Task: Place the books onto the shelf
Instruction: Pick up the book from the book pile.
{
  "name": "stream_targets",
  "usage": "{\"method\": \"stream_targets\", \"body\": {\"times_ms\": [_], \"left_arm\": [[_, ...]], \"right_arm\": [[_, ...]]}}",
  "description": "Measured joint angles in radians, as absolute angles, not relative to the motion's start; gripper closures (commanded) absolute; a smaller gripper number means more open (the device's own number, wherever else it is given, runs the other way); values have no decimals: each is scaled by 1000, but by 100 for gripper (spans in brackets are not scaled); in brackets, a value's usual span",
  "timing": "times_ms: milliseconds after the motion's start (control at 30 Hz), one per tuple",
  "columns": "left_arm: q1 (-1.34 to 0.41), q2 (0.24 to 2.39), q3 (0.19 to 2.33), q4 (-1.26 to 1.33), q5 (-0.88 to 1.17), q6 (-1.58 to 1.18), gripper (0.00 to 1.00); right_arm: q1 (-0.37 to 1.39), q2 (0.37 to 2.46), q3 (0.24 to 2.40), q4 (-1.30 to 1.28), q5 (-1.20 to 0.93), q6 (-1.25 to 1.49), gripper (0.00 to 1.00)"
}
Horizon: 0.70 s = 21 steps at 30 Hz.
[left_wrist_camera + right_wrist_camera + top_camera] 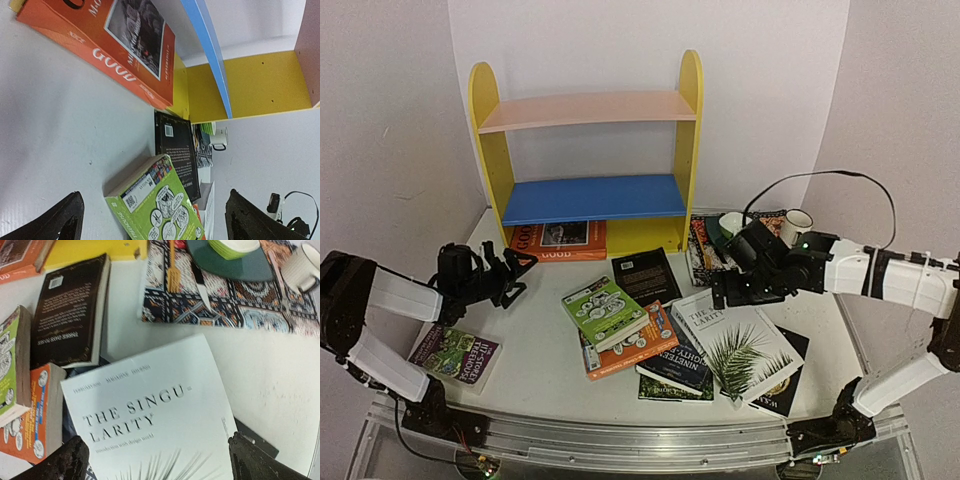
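Purple floral book (453, 355) lies alone at the far left, near the table's front edge. Just beyond it the left gripper (520, 275) hovers above the table with its fingers spread wide, gripping nothing — it points toward the pile. The shelf (485, 130) stands at the back, an orange book (560, 240) lying at its foot under the blue board. Mid-table, a green book (605, 312) tops a loose heap, a black book (647, 275) just behind it. Further right, the right gripper (167, 462) hangs splayed over the white palm-leaf book (150, 410) — not touching it.
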State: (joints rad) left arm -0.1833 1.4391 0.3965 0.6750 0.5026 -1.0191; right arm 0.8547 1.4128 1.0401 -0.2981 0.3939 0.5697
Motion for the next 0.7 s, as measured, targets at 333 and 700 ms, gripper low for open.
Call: {"method": "stream_targets", "body": {"times_ms": [333, 700], "left_arm": [[-469, 1309, 634, 332, 443, -738, 4], [-706, 1553, 912, 255, 459, -563, 6]], "right_arm": [[836, 1177, 787, -481, 329, 978, 17], [835, 965, 569, -534, 297, 1278, 16]]}}
